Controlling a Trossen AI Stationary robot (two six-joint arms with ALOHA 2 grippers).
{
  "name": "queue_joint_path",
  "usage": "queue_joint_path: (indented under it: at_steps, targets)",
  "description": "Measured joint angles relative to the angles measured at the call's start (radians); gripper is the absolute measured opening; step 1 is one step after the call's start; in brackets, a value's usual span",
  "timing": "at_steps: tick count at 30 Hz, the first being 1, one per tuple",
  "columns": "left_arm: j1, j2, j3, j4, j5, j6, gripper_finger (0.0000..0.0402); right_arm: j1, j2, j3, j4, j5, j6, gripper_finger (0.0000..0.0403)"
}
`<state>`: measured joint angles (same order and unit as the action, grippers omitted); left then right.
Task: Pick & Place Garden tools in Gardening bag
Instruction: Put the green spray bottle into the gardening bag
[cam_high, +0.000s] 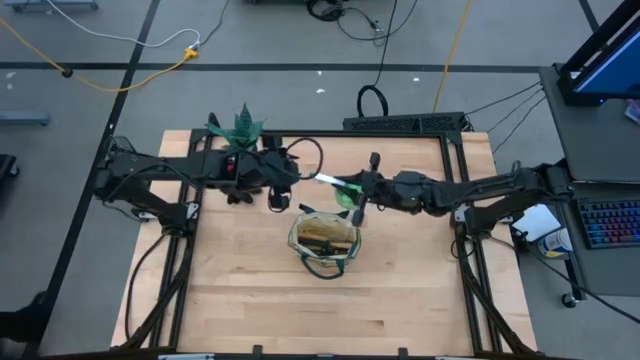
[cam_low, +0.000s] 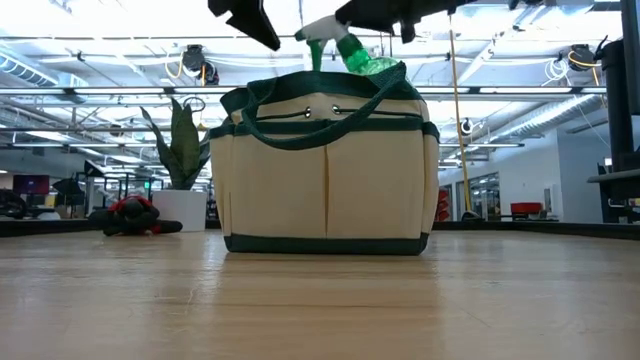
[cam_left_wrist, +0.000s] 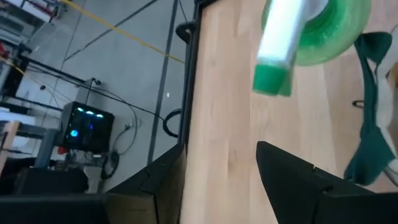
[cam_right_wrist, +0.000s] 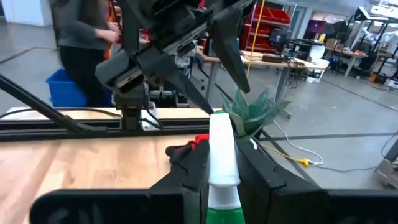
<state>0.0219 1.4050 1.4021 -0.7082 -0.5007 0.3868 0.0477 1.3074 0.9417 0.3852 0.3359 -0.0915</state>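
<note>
Wooden tabletop (cam_high: 240, 300) seen from above, with a round beige gardening bag (cam_high: 323, 243) standing near its middle, dark green trim and loop handles, wooden-handled tools already inside. Just above the bag's far rim, held in the air: a green spray bottle (cam_high: 342, 187) with a white nozzle pointing toward the left arm. Clamped around the bottle: the right gripper (cam_high: 357, 192), fingers narrow on either side of its neck. Just beyond the nozzle tip, apart from it: the left gripper (cam_high: 277, 198), fingers half open, holding nothing. Near the far left corner of the tabletop: a green spiky plant (cam_high: 238, 127) in a white pot, with black-and-red gloves lying beside it. Beyond the table, part of a person (cam_right_wrist: 84, 43) in dark clothes.
</note>
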Motion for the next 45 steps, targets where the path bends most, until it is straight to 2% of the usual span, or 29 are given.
queue_joint_path:
  at_steps: [6, 12, 15, 22, 34, 37, 42, 45]
  targets:
    - [0.0, -0.068, 0.0, -0.07, 0.0, -0.094, 0.0202, 0.038, -0.04, 0.0, 0.07, -0.004, -0.028, 0.0047]
    - [0.0, -0.112, 0.0, -0.11, 0.001, -0.185, 0.0202, 0.064, -0.025, 0.0, 0.175, -0.176, -0.001, 0.0047]
    - [0.0, -0.125, -0.002, -0.124, 0.003, -0.22, 0.0202, 0.077, 0.004, 0.001, 0.201, -0.208, 0.023, 0.0047]
    - [0.0, -0.125, -0.002, -0.139, 0.003, -0.271, 0.0202, 0.122, 0.093, 0.001, 0.321, -0.21, 0.057, 0.0047]
    - [0.0, -0.125, -0.002, -0.171, 0.014, -0.342, 0.0202, 0.205, 0.151, -0.029, 0.367, -0.201, 0.073, 0.0047]
    - [0.0, -0.125, -0.002, -0.179, 0.041, -0.358, 0.0202, 0.206, 0.151, -0.11, 0.484, -0.135, 0.094, 0.0047]
    - [-0.004, -0.125, -0.002, -0.179, 0.066, -0.371, 0.0202, 0.204, 0.149, -0.296, 0.845, -0.127, 0.107, 0.0045]
    - [-0.005, -0.125, -0.002, -0.167, 0.066, -0.369, 0.0202, 0.201, 0.151, -0.39, 0.953, -0.111, 0.119, 0.0045]
